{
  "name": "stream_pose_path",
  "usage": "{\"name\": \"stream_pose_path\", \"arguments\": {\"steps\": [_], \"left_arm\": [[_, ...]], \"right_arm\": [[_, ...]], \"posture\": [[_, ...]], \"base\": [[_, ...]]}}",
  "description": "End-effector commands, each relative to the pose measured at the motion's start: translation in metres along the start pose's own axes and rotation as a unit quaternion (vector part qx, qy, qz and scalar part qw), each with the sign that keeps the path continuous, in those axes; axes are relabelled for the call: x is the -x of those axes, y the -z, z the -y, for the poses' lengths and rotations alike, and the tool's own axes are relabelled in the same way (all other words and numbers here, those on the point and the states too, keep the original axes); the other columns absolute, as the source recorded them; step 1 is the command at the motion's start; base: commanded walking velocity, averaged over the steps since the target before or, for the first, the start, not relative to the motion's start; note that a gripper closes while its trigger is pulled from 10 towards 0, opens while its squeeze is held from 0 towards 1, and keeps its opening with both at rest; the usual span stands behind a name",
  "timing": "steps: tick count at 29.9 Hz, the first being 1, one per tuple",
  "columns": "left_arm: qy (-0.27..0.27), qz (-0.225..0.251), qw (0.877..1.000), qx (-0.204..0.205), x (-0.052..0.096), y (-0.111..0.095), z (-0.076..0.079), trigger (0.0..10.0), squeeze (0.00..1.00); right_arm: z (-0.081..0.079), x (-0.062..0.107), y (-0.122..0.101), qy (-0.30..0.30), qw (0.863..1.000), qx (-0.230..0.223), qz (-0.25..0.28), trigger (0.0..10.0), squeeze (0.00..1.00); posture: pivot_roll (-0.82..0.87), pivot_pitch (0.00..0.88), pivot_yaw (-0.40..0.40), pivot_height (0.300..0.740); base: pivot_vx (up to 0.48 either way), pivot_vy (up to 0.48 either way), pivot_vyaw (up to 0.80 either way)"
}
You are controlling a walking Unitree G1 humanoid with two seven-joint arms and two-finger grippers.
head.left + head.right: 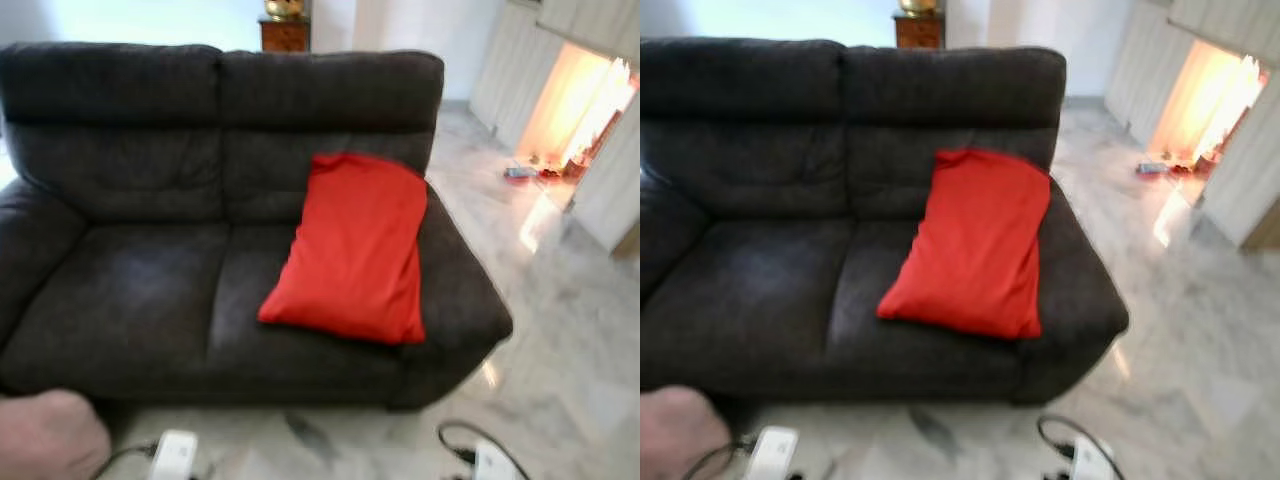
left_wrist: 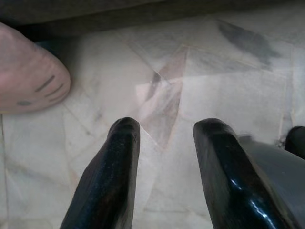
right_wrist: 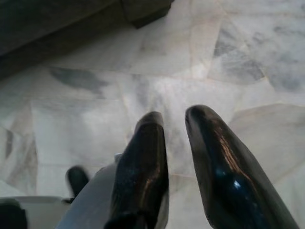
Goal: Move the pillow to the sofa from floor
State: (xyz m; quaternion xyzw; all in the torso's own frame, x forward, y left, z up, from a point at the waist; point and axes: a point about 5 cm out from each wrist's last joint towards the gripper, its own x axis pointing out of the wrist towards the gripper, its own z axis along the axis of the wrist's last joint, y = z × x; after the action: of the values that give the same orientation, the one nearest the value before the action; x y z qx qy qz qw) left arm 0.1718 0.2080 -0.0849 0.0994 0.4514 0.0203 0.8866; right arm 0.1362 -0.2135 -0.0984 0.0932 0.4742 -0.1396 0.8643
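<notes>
A red pillow [image 1: 355, 245] lies on the right seat of the dark grey sofa [image 1: 130, 290], leaning against the backrest and the right armrest. My left gripper [image 2: 164, 126] hangs low over the marble floor in front of the sofa, open, with nothing between its black fingers. My right gripper [image 3: 174, 114] also hangs above the floor near the sofa's right front corner. Its fingers stand a narrow gap apart and hold nothing.
A pink rounded cushion [image 1: 45, 435] sits on the floor by the sofa's left front corner, close to the left gripper [image 2: 28, 76]. Marble floor [image 1: 560, 350] stretches to the right toward a bright doorway [image 1: 575, 105]. A wooden cabinet [image 1: 285, 35] stands behind the sofa.
</notes>
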Motion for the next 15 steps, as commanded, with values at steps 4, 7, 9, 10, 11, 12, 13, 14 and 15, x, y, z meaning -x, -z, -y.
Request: {"name": "stream_pose_path", "arguments": {"steps": [4, 7, 9, 10, 11, 12, 13, 14, 15], "left_arm": [[-0.011, 0.001, 1.000, -0.010, -0.0001, -0.0010, -0.0085, 10.0, 0.00], [-0.010, 0.000, 1.000, -0.010, -0.0001, -0.0011, -0.0082, 10.0, 0.00], [-0.010, 0.000, 1.000, -0.010, -0.0001, -0.0011, -0.0082, 10.0, 0.00], [-0.010, 0.000, 1.000, -0.010, -0.0002, -0.0011, -0.0082, 10.0, 0.00], [-0.010, 0.000, 1.000, -0.010, -0.0002, -0.0011, -0.0081, 10.0, 0.00], [-0.010, 0.000, 1.000, -0.010, -0.0002, -0.0009, -0.0081, 10.0, 0.00], [-0.010, -0.001, 1.000, -0.010, -0.0001, -0.0008, -0.0081, 10.0, 0.00], [-0.010, -0.001, 1.000, -0.010, -0.0001, -0.0008, -0.0081, 10.0, 0.00], [-0.010, -0.001, 1.000, -0.010, -0.0001, -0.0006, -0.0082, 10.0, 0.00]], "right_arm": [[-0.0076, -0.0015, -0.0057, -0.010, 1.000, 0.000, 0.009, 10.0, 0.00], [-0.0077, -0.0015, -0.0056, -0.010, 1.000, 0.000, 0.009, 10.0, 0.00], [-0.0077, -0.0015, -0.0056, -0.010, 1.000, 0.000, 0.009, 10.0, 0.00], [-0.0078, -0.0015, -0.0056, -0.010, 1.000, 0.000, 0.009, 10.0, 0.00], [-0.0078, -0.0015, -0.0055, -0.010, 1.000, 0.000, 0.009, 10.0, 0.00], [-0.0079, -0.0015, -0.0054, -0.011, 1.000, 0.001, 0.008, 10.0, 0.00], [-0.0079, -0.0015, -0.0053, -0.011, 1.000, 0.001, 0.008, 10.0, 0.00], [-0.0079, -0.0015, -0.0053, -0.011, 1.000, 0.001, 0.008, 10.0, 0.00], [-0.0080, -0.0015, -0.0053, -0.011, 1.000, 0.002, 0.008, 10.0, 0.00]], "posture": [[0.01, 0.000, -0.031, 0.740], [0.01, 0.000, -0.032, 0.740], [0.01, 0.000, -0.032, 0.740], [0.01, 0.000, -0.032, 0.740], [0.01, 0.000, -0.032, 0.740], [0.01, 0.000, -0.032, 0.740], [0.01, 0.000, -0.031, 0.740], [0.01, 0.000, -0.031, 0.740], [0.00, 0.000, -0.030, 0.740]], "base": [[0.000, 0.370, 0.00], [0.000, 0.371, 0.00], [0.000, 0.371, 0.00], [0.000, 0.371, 0.00], [0.000, 0.368, 0.00], [0.000, 0.368, 0.00], [0.000, 0.371, 0.00], [0.000, 0.371, 0.00], [0.000, 0.371, 0.00]]}}
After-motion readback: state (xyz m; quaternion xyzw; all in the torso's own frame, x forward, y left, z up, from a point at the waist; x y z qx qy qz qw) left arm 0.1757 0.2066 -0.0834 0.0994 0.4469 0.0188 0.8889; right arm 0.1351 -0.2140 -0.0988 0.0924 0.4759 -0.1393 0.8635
